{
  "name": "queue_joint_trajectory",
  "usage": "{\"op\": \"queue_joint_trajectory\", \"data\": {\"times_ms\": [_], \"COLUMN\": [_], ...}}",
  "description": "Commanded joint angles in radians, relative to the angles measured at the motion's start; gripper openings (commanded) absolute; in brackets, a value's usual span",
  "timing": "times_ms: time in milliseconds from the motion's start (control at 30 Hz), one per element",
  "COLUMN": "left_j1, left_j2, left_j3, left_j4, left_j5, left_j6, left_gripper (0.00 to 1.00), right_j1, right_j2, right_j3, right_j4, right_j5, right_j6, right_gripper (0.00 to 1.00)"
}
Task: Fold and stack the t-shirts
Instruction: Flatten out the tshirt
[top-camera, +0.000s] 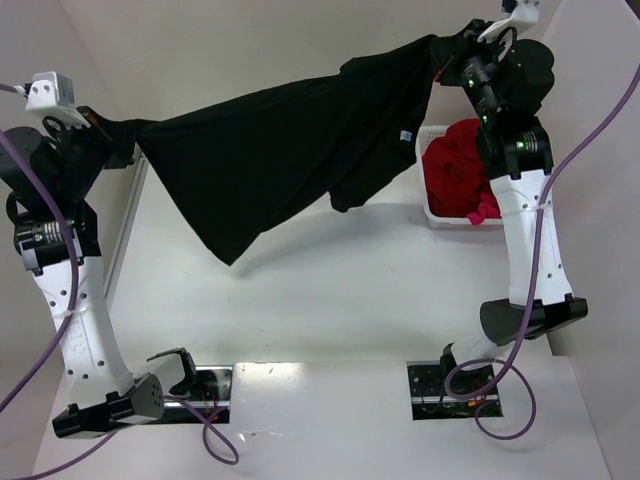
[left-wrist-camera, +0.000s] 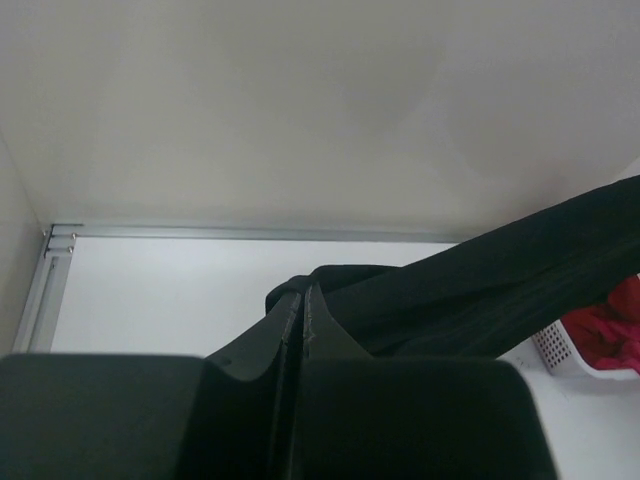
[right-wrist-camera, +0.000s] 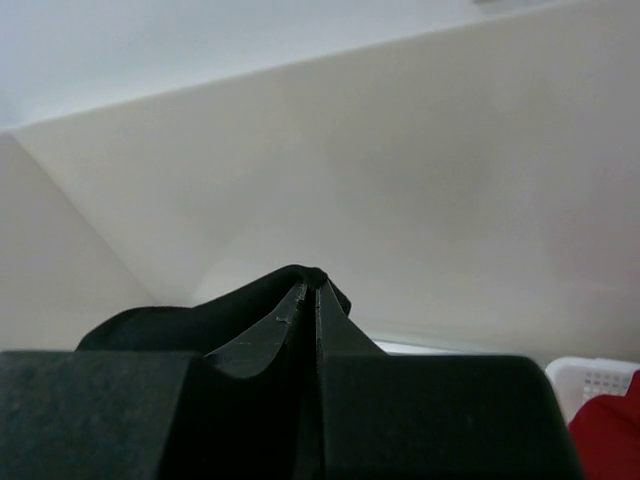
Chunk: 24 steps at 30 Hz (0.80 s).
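Note:
A black t-shirt (top-camera: 290, 150) hangs stretched in the air between both arms, above the white table. My left gripper (top-camera: 128, 133) is shut on its left end; in the left wrist view the cloth (left-wrist-camera: 480, 290) runs off to the right from the gripper (left-wrist-camera: 302, 292). My right gripper (top-camera: 447, 45) is shut on the shirt's right end, high at the back; cloth (right-wrist-camera: 190, 320) bunches over the tips of that gripper (right-wrist-camera: 312, 285). A fold sags down toward the table at the lower left. More t-shirts, dark red (top-camera: 458, 165) and pink (top-camera: 484, 212), lie in a basket.
The white plastic basket (top-camera: 436, 215) stands at the back right of the table, beside the right arm, also seen as the basket (left-wrist-camera: 556, 350) and the basket (right-wrist-camera: 590, 378) in the wrist views. A metal rail (top-camera: 128, 225) runs along the table's left edge. Walls close in at the back and sides.

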Motion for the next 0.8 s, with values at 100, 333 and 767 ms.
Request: {"op": "queue_joint_trajectory", "data": {"times_ms": [100, 333, 767], "left_j1": [0.004, 0.004, -0.076], "left_j2": [0.001, 0.067, -0.092], "left_j3": [0.010, 0.067, -0.102], "left_j4": [0.162, 0.181, 0.283], "left_j5": [-0.015, -0.012, -0.179], "left_j6": [0.006, -0.180, -0.211], "left_gripper": [0.00, 0.00, 0.01], "right_j1": [-0.008, -0.008, 0.039], "right_j2": [-0.004, -0.004, -0.061], "right_j3": [0.079, 0.047, -0.083], "right_j4": [0.015, 0.006, 0.030], "right_j5": [0.026, 0.001, 0.012], "right_j6": [0.008, 0.017, -0.003], "right_gripper": [0.08, 0.08, 0.08]}}
